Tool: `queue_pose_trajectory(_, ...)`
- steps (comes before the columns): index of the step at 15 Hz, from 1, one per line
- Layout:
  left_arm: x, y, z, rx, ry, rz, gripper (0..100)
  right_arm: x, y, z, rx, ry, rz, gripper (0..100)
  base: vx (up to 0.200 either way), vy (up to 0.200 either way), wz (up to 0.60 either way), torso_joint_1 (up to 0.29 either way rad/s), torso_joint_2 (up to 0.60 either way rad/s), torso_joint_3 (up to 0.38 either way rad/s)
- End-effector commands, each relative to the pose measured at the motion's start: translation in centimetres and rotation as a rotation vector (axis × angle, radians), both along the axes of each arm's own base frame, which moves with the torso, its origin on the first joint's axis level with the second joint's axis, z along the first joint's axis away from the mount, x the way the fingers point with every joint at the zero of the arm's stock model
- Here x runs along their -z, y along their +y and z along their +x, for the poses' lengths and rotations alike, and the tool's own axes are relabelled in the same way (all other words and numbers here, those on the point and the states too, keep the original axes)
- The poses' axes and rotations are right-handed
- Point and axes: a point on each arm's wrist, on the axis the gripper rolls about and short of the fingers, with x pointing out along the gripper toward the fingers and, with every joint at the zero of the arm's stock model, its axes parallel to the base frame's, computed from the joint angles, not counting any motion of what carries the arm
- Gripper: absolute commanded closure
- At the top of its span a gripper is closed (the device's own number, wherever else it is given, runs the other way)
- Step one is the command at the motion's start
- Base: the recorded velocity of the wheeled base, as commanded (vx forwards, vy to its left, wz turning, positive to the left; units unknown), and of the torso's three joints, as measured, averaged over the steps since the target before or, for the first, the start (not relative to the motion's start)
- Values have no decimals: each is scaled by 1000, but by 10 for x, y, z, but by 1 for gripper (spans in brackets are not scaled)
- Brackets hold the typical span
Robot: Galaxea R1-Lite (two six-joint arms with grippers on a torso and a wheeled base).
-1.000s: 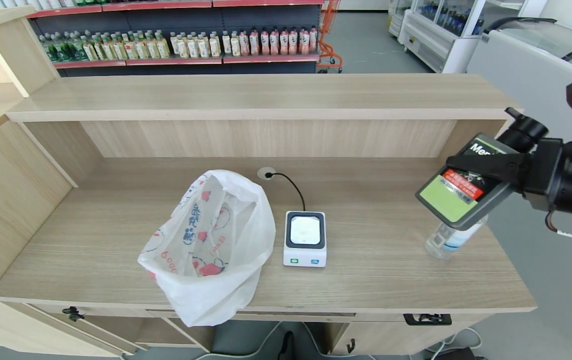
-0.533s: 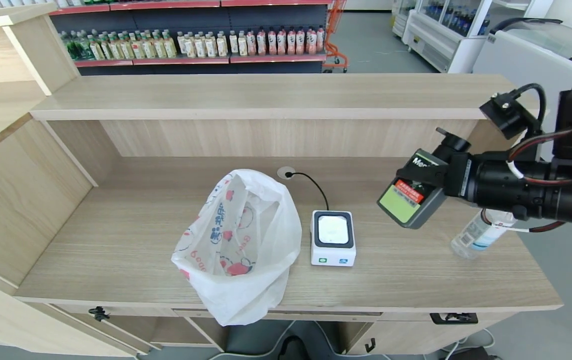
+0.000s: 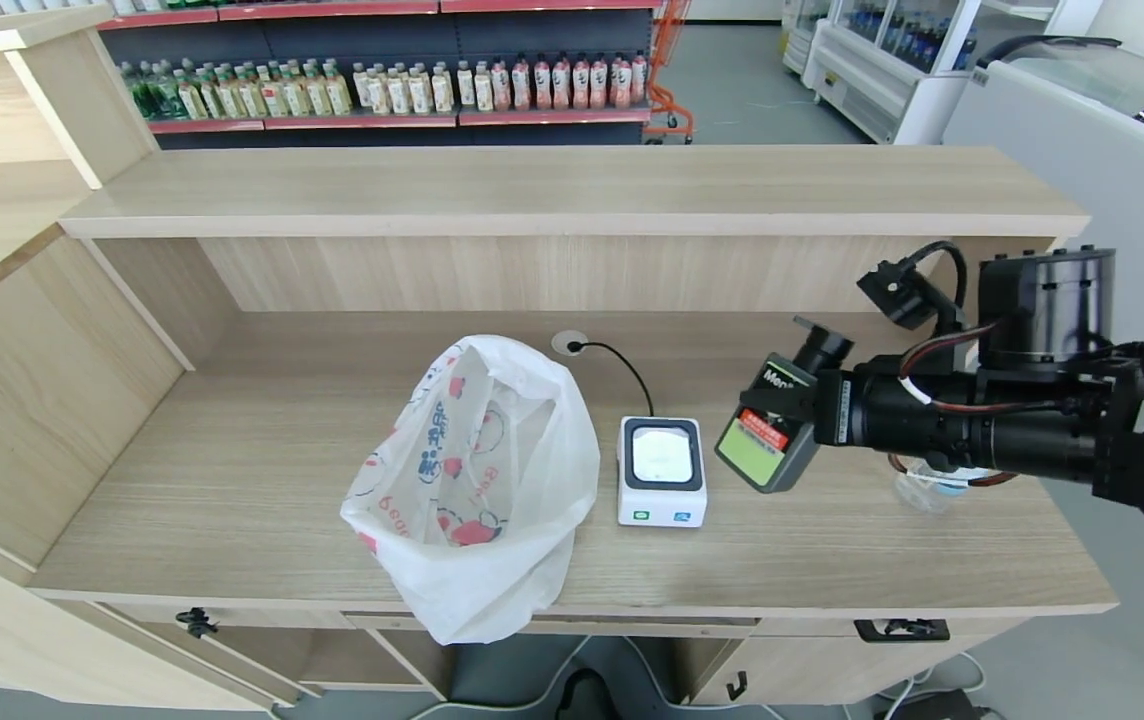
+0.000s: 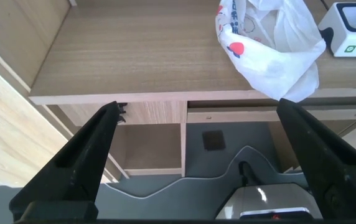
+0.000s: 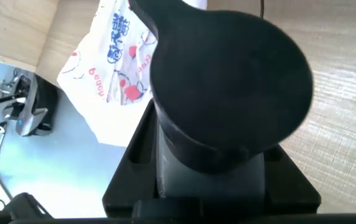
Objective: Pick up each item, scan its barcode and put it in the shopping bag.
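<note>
Over the last second the right gripper, clamped on the dark bottle with the green label, has come in leftward and lower. The bottle was over the counter's right part and now hangs tilted just beside the barcode scanner, not yet over its window. The head camera also shifted early in that span, so we only count the bottle-to-scanner gap closing. We read this as the scan approach for this item, with bagging still to do. The green label faces up and toward us and we can't see a barcode, so the bottle may need a roll before it reads. The left gripper is spread apart and empty, held well above counter height at the front. The shopping bag sits just left of the scanner, mouth slumped and body hanging over the front edge, which could snag the drop. A clear water bottle lies under the right arm, still to be handled. The scanner cable runs back, out of the way.
</note>
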Motion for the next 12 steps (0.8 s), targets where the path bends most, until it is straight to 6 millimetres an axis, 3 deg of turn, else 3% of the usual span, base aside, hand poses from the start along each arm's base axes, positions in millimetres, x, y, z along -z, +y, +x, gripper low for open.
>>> queue_pose_trajectory(1, 0, 0, 0, -1, 1, 1, 0, 15, 5, 12, -8, 4, -20, 100, 0, 0, 0, 0, 0, 0)
queue_pose_trajectory(12, 0, 0, 0, -1, 0, -1, 0, 44, 17, 29, -153, -13, -77, 100, 0, 0, 0, 0, 0, 0)
